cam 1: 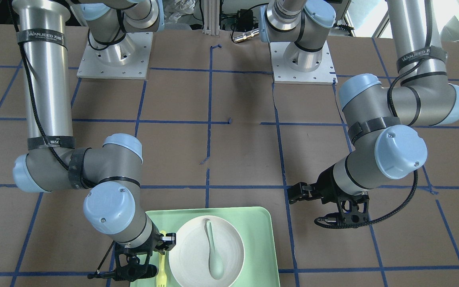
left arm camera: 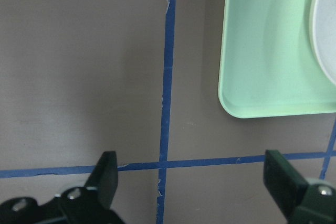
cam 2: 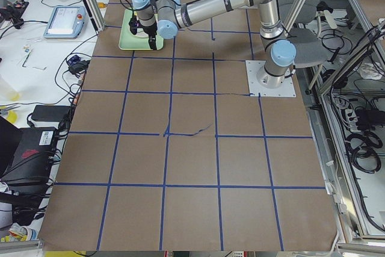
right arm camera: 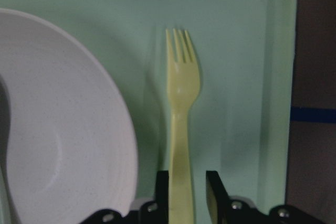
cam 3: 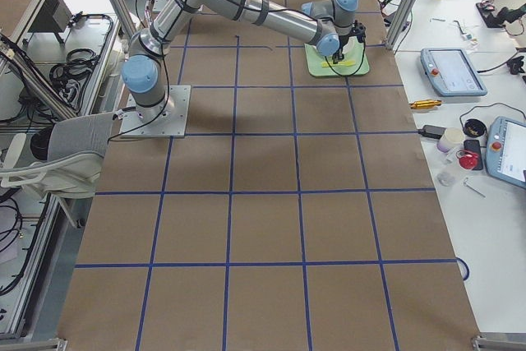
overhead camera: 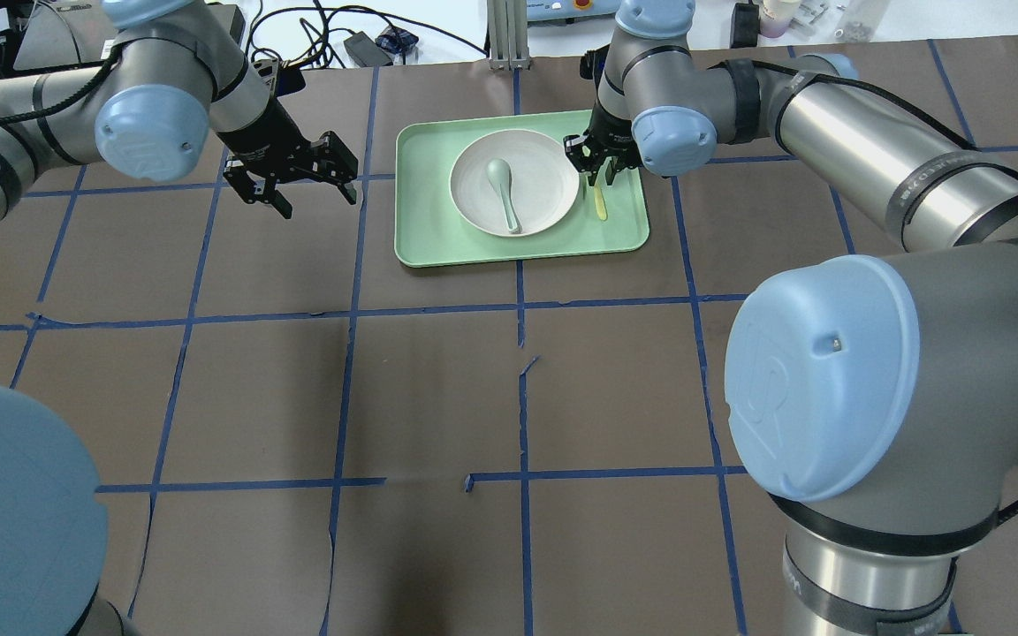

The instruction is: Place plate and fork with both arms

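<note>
The pale-yellow fork (right arm camera: 181, 98) lies flat on the mint-green tray (overhead camera: 425, 238), beside the off-white plate (overhead camera: 544, 181). My right gripper (right arm camera: 186, 174) is down over the fork's handle, its fingers narrowly apart on either side. One finger touches the handle and a slim gap shows on the other side. In the front view this gripper (cam 1: 165, 241) sits over the fork (cam 1: 161, 265), next to the plate (cam 1: 191, 247). My left gripper (overhead camera: 310, 185) is wide open and empty above the table, just off the tray's other end; the left wrist view shows its fingers (left arm camera: 107, 169) spread over blue tape.
A pale grey-green spoon (overhead camera: 503, 190) lies in the plate. The tray stands at the far middle of the brown table, which is marked with blue tape lines (overhead camera: 518, 389). Cables and equipment lie beyond the far edge.
</note>
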Robot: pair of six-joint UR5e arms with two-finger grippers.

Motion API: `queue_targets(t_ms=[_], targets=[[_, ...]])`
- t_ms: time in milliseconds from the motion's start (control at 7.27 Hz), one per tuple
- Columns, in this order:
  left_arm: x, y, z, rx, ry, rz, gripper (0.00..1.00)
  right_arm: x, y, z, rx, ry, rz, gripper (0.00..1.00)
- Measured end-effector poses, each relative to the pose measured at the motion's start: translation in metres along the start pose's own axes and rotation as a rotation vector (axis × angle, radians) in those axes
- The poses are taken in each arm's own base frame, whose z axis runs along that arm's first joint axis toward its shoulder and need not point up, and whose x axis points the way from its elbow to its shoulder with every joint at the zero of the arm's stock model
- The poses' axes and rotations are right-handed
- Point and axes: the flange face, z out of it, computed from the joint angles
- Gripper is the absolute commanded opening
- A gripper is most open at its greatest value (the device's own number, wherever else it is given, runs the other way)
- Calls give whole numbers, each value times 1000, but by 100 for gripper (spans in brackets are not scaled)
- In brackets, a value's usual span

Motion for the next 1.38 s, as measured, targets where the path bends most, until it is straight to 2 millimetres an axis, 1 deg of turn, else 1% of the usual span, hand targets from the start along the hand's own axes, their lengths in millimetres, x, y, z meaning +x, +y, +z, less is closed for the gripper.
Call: queue_targets(t_ms=[138,275,413,688,963,1239,1376], targets=[[0,0,-1,1,-1,0,100,-1,2,-10,8,-1,2,100],[1,1,-3,4,-3,1,100,-2,6,-28,12,0,4,100],[4,4,-8,8,-11,5,100,-2,12,-52,-3,16,4,100],[13,21,-30,-1,-98,19,100,-1,33,-110,-59,62,-4,100],[26,50,-62,-30,-160,13,100,-4,67,-177,-117,74,3,100],[35,81,-91,-62,-179,-28,100,-8,104,-223,-141,77,12,100],[37,96,-102,-83,-205,-32,100,-10,123,-237,-141,77,10,100]])
